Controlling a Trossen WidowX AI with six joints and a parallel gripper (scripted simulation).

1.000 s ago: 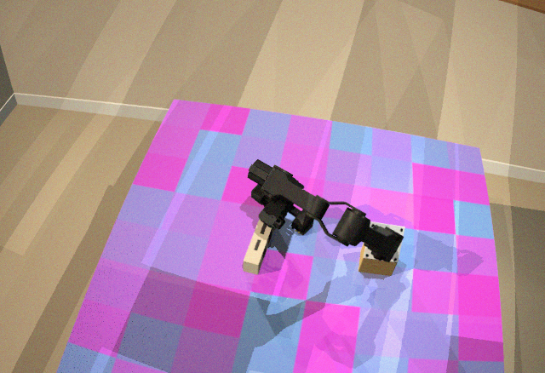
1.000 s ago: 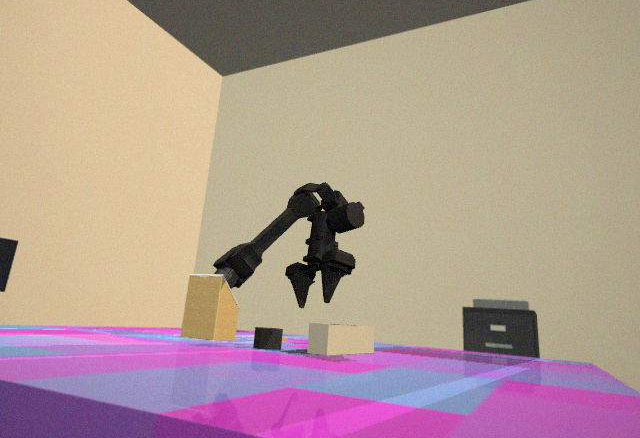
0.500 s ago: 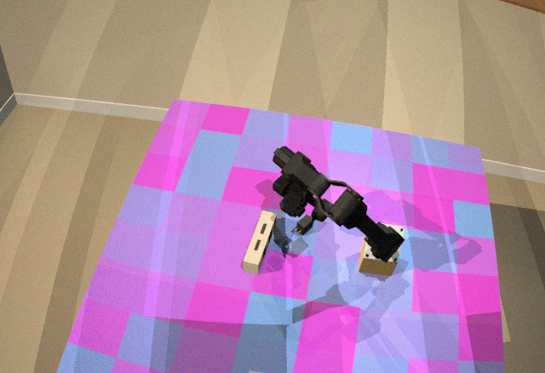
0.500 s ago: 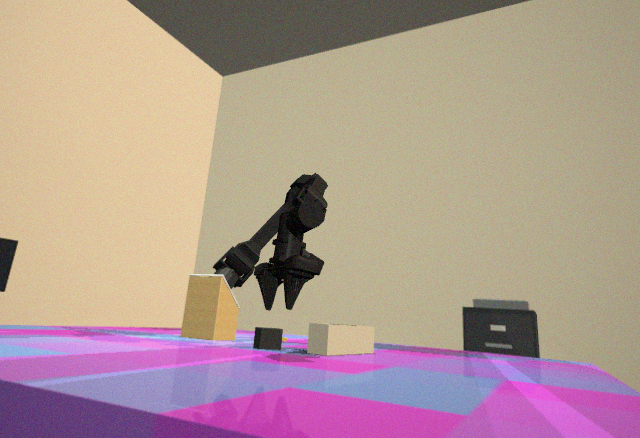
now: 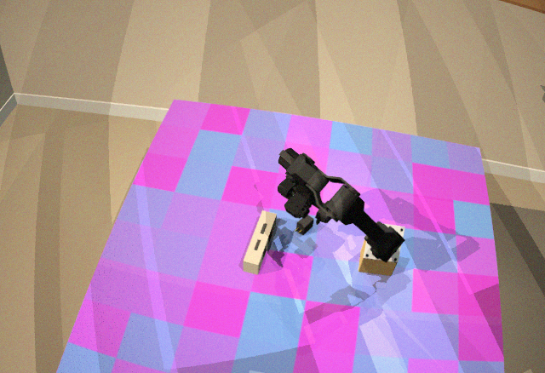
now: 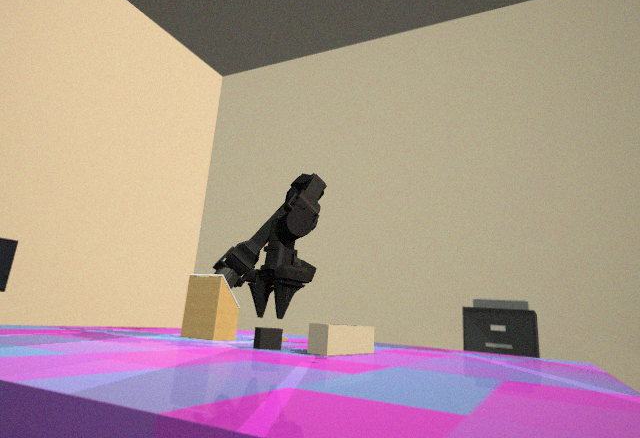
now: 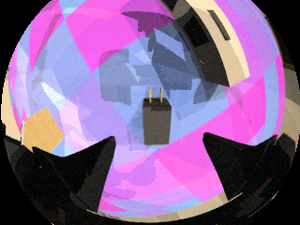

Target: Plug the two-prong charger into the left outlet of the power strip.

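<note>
Wrist | charger (image 7: 157, 122) lying flat, prongs toward power strip (image 7: 206, 32) | gripper (image 7: 159, 165) wide open, empty

We look steeply down from above, low across the table edge, and fisheye from the wrist, all sharing the charger (image 5: 304, 225) and power strip (image 5: 260, 241).

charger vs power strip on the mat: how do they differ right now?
Colour: the charger is black; the power strip is cream.
Shape: the charger is a small compact block; the power strip is a long bar, clearly bigger.
Features: the charger shows two gold prongs; the power strip shows dark slots on top.
Position: the charger sits right below the open gripper; the power strip lies off to one side.
Both rest on the mat, untouched.
</note>
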